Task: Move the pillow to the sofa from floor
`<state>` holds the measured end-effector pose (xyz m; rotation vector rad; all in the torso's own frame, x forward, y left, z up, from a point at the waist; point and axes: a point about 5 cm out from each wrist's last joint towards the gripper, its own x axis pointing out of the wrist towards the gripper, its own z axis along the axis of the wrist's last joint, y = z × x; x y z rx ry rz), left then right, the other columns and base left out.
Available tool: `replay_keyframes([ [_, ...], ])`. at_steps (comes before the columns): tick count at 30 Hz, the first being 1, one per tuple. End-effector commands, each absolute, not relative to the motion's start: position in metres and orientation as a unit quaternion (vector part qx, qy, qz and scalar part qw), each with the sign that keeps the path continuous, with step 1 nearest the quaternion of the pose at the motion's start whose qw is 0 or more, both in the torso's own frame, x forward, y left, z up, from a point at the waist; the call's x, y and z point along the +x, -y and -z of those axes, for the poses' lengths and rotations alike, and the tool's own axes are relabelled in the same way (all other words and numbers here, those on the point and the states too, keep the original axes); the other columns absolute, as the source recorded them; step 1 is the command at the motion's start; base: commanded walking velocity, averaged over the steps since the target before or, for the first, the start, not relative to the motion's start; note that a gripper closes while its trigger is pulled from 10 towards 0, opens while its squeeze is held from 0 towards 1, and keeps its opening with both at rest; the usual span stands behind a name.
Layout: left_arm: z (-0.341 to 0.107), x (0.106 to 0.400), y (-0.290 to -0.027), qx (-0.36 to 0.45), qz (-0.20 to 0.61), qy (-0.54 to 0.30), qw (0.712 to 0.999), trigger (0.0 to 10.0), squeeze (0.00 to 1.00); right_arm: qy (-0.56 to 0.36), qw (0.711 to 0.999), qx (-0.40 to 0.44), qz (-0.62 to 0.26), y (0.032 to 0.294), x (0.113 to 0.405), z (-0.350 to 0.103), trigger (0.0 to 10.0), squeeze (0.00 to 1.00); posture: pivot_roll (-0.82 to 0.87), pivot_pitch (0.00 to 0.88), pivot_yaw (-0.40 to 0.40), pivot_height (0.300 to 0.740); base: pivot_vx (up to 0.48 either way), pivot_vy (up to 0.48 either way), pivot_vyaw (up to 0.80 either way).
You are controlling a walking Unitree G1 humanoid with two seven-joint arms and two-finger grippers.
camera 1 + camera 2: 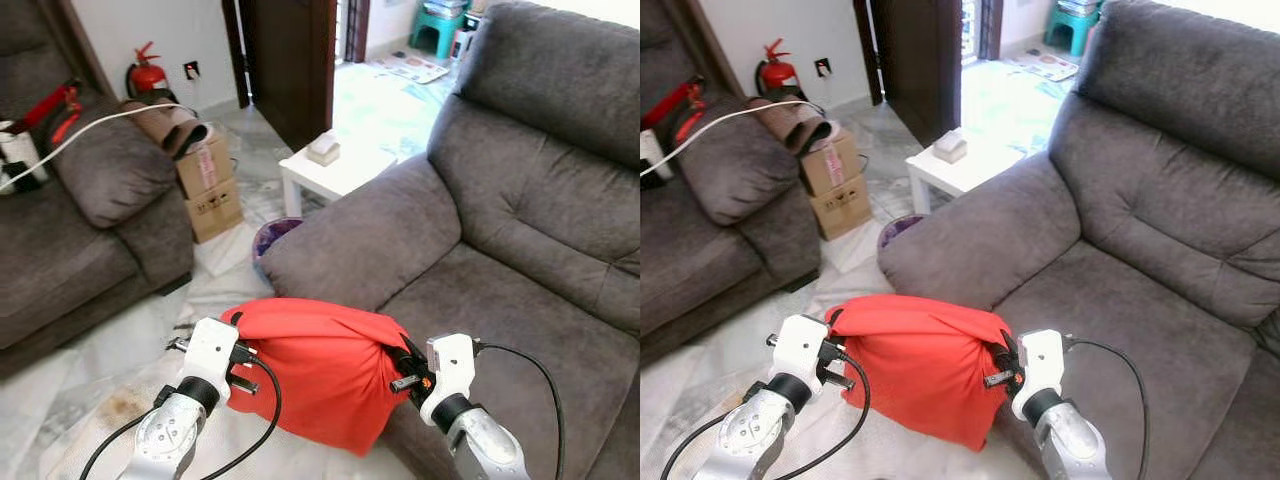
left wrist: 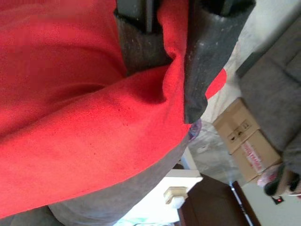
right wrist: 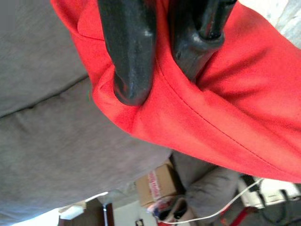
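A red pillow [image 1: 315, 365] hangs off the floor between my two arms, against the front of the grey sofa's [image 1: 520, 300] armrest. My left gripper [image 1: 238, 335] is shut on the pillow's left edge; in the left wrist view its fingers [image 2: 141, 47] pinch a fold of red cloth [image 2: 70, 117]. My right gripper [image 1: 398, 368] is shut on the pillow's right edge, and its fingers [image 3: 129, 61] clamp red cloth [image 3: 225, 108] in the right wrist view. The sofa seat lies just to the right of the pillow.
A white side table [image 1: 335, 170] stands beyond the sofa armrest. A second grey sofa [image 1: 70, 230] is at the left, with cardboard boxes [image 1: 210, 185] beside it. A dark bowl-like item [image 1: 272, 236] sits on the marble floor [image 1: 90, 390] near the armrest.
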<state>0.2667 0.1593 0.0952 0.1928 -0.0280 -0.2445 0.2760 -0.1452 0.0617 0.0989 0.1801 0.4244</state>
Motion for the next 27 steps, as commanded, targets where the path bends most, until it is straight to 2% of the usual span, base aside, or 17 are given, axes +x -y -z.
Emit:
replay_keyframes([
  [1, -0.1128, 0.2695, -0.1660, 0.096, 0.106, 0.064, 0.988, 10.0, 0.00, -0.055, 0.978, 0.055, -0.193, 0.1511, 0.2776, -0.0725, 10.0, 0.00, 0.04, 0.101, 0.033, 0.740, -0.244, 0.000, 0.00],
  [18, -0.1114, 0.2704, -0.1653, 0.088, 0.102, 0.064, 0.989, 10.0, 0.00, -0.048, 0.982, 0.054, -0.175, 0.1587, 0.2804, -0.0763, 10.0, 0.00, 0.04, 0.117, 0.015, 0.740, -0.014, 0.000, 0.00],
  [27, -0.1115, 0.2708, -0.1684, 0.087, 0.094, 0.066, 0.990, 10.0, 0.00, -0.046, 0.982, 0.057, -0.175, 0.1578, 0.2827, -0.0783, 10.0, 0.00, 0.04, 0.124, 0.011, 0.740, 0.000, 0.000, -0.68],
])
